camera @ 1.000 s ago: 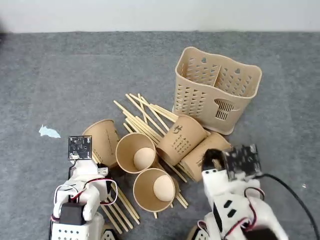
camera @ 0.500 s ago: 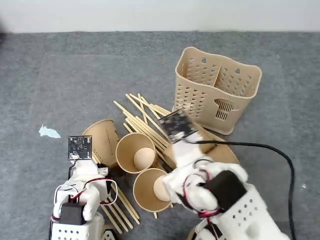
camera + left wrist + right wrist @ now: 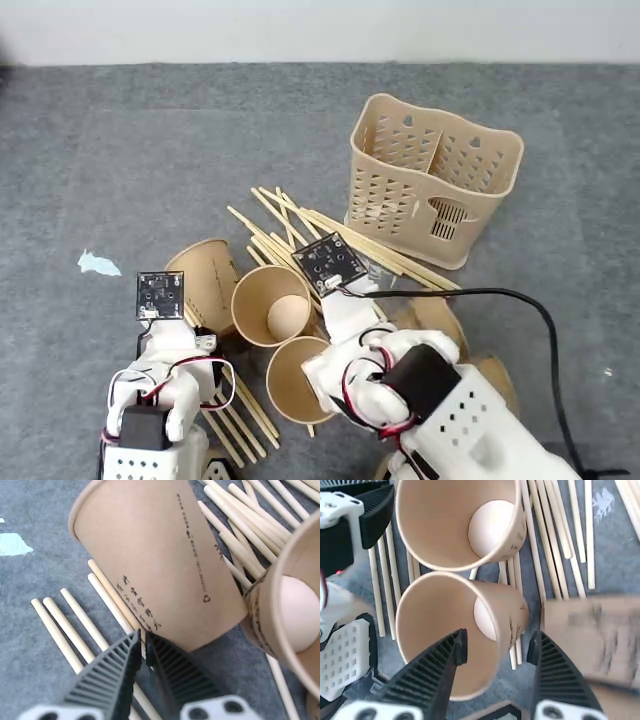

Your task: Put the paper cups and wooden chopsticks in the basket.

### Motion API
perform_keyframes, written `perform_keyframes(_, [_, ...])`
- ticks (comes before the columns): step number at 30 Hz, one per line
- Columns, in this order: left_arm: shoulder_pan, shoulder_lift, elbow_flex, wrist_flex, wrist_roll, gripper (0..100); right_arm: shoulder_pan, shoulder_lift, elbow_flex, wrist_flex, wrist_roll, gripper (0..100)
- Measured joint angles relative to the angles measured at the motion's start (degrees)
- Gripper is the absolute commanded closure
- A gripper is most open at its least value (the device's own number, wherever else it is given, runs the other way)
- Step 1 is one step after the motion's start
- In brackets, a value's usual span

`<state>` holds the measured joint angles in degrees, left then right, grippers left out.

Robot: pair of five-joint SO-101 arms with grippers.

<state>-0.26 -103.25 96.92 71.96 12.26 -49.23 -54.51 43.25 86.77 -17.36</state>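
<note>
**Operator:** Report right claw state.

**Unit:** My right claw (image 3: 497, 647) stands apart. One finger shows over the open mouth of the near paper cup (image 3: 445, 625), the other outside that cup's wall. Whether either finger touches the cup, I cannot tell.

**Operator:** Position of that cup?

**Unit:** The near paper cup lies on the desk (image 3: 130, 170) on top of loose chopsticks, with its mouth turned toward my wrist camera. The middle paper cup (image 3: 455, 515) lies just beside it, mouth facing the same way.

**Operator:** Report left claw state.

**Unit:** My left claw (image 3: 142, 637) has its fingers drawn together, with a thin slit between the tips. It sits low over the wooden chopsticks (image 3: 300, 225), just beside the wall of the side-lying paper cup (image 3: 155, 565).

**Operator:** Remaining task items?

**Unit:** In the high view, two more paper cups (image 3: 440, 315) lie partly under my right arm. The wooden chopsticks are spread in two groups: a fan between the cups and the basket, and a row beside my left arm.

**Operator:** Basket?

**Unit:** The basket (image 3: 385, 195) stands upright on the desk, beyond the chopstick fan and well apart from both claws. A divider splits it into two compartments. All the cups and chopsticks I can see lie outside it on the desk.

**Operator:** Other objects?

**Unit:** A pale blue paper scrap (image 3: 98, 264) lies near the side-lying paper cup, on the side away from the basket.
</note>
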Motion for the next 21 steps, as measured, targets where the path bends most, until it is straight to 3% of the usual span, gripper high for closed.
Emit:
perform_keyframes(5, [0.0,0.0,0.0,0.0,0.0,99,-0.1,0.3,0.4,-0.7,0.3,99.1])
perform_keyframes(11, [0.0,0.0,0.0,0.0,0.0,99,0.3,0.3,1.4,-0.7,2.8,98.7])
perform_keyframes(21, [0.0,0.0,0.0,0.0,0.0,99,9.8,0.3,0.4,0.0,7.6,99.1])
